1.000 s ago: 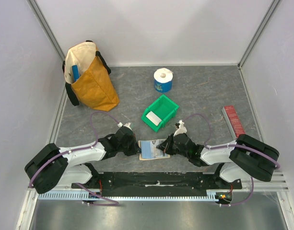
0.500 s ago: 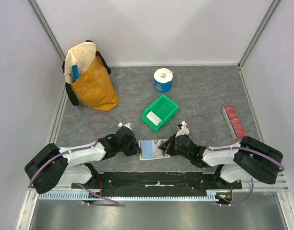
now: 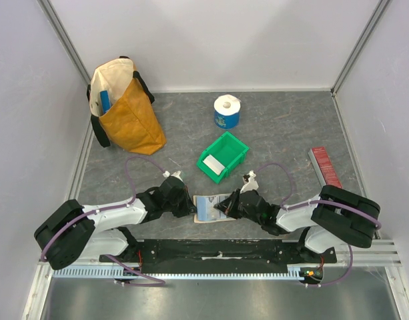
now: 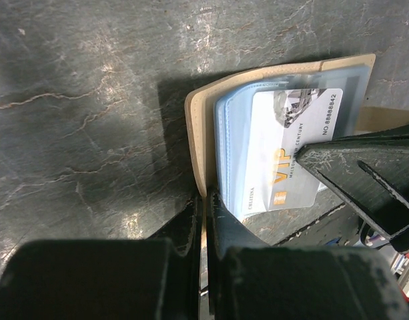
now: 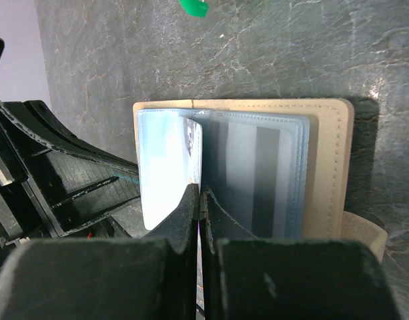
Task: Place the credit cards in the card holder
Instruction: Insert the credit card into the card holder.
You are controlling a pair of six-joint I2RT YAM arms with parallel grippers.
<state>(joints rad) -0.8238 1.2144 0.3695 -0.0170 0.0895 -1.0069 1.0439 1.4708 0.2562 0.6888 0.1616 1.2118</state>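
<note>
The tan card holder (image 3: 207, 208) lies open on the table between both grippers. My left gripper (image 4: 205, 197) is shut on the edge of the holder's tan cover (image 4: 199, 140). My right gripper (image 5: 200, 190) is shut on the edge of a pale credit card (image 4: 284, 157) printed "VIP", which lies over the holder's clear blue pockets. A grey card with a dark stripe (image 5: 257, 173) sits inside a clear pocket on the holder's other half. Another white card (image 3: 212, 163) lies in the green bin (image 3: 232, 145).
A yellow and cream bag (image 3: 124, 107) stands at the back left. A white and blue roll (image 3: 227, 111) stands behind the green bin. A red ridged strip (image 3: 325, 168) lies at the right. Walls close in the table on three sides.
My right gripper has shifted a little to the left with the card, further over the holder. The left gripper and the holder have stayed put.
</note>
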